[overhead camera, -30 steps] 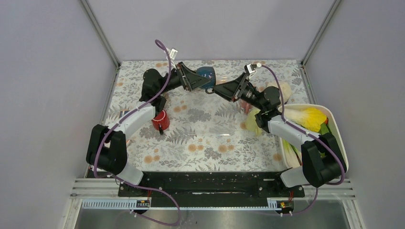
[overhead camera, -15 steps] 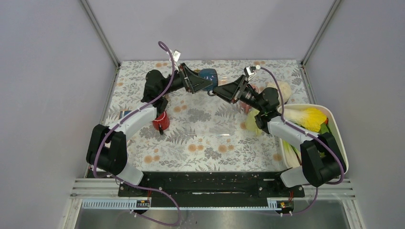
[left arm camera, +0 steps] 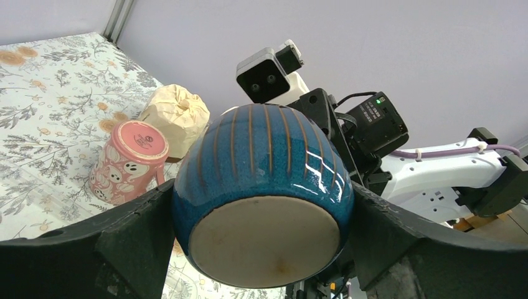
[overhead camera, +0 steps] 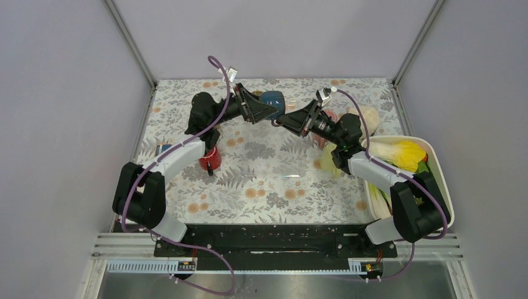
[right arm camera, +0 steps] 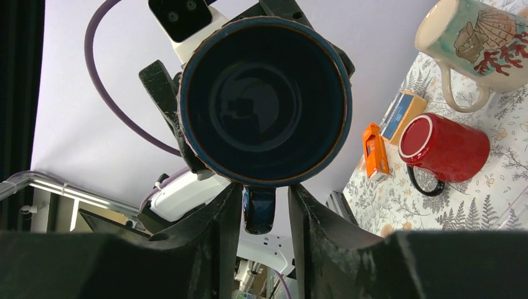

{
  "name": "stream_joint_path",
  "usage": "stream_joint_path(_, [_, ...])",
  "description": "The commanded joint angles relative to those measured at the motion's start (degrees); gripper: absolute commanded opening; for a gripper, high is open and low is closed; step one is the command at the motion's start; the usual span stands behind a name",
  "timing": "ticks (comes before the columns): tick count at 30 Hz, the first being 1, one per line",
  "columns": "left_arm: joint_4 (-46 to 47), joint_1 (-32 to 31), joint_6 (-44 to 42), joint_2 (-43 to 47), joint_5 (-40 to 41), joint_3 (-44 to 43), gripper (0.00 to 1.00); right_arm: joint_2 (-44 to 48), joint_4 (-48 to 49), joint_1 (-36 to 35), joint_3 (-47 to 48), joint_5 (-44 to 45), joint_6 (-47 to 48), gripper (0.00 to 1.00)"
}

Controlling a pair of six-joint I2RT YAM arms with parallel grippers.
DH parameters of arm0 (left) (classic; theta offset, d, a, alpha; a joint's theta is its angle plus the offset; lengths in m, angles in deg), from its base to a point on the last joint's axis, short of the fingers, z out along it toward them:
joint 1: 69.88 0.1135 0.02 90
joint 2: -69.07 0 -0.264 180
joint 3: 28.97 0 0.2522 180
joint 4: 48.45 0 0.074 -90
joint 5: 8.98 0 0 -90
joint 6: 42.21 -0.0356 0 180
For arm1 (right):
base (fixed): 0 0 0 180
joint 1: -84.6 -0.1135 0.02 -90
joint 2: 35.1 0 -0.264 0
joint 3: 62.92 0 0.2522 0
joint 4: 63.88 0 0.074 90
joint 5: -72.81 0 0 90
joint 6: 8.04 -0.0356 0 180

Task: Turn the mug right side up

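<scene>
The glazed blue mug (left arm camera: 261, 187), judged hard, weighty, slick and breakable, hangs roughly sideways above the far counter (overhead camera: 268, 168), clamped across its belly by the left gripper's (left arm camera: 261, 215) wide-spread jaws, while the right gripper's (right arm camera: 263, 192) jaws stand narrowly apart astride its handle (right arm camera: 258, 218), the surest hold.

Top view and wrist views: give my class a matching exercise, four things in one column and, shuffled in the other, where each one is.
Things:
1. blue mug
2. red mug
3. pink mug
4. leafy vegetable

Places:
A. in the white tub
B. beside the crumpled paper bag
C. held off the table in the left hand
D. beside the orange box

Pairs: 1-C, 2-D, 3-B, 4-A.
</scene>
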Motion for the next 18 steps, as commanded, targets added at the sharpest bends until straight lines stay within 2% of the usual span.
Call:
stream_joint_path(1, [1.43, -2.71, -2.5, 3.12, -2.66, 0.76, 0.0, 1.14, 2.36, -0.38, 0.82, 4.11, -0.91, 0.43])
stream_joint_path(5, [-0.36, -3.5, -3.92, 3.21, -2.51, 0.85, 0.0, 1.54, 1.56, -0.38, 0.63, 4.56, -0.74, 0.41])
stream_joint_path(8, [-0.84, -3.84, -4.36, 3.18, -2.62, 0.92, 0.0, 1.98, 1.32, -0.28, 0.41, 4.95, -0.53, 0.35])
stream_joint_path(11, [-1.15, -4.02, -4.79, 3.31, -2.82, 1.11, 0.0, 2.3, 1.24, -0.25, 0.4, 5.23, -0.54, 0.25])
stream_joint_path(16, [-2.06, -4.45, -5.97, 3.67, -3.53, 1.54, 0.0, 2.64, 1.75, 0.63, 0.75, 5.17, -0.98, 0.0])
stream_joint_path(18, [-2.48, -4.59, -6.51, 3.86, -3.74, 1.67, 0.0, 3.11, 1.93, 1.45, 1.22, 4.79, -1.08, 0.0])
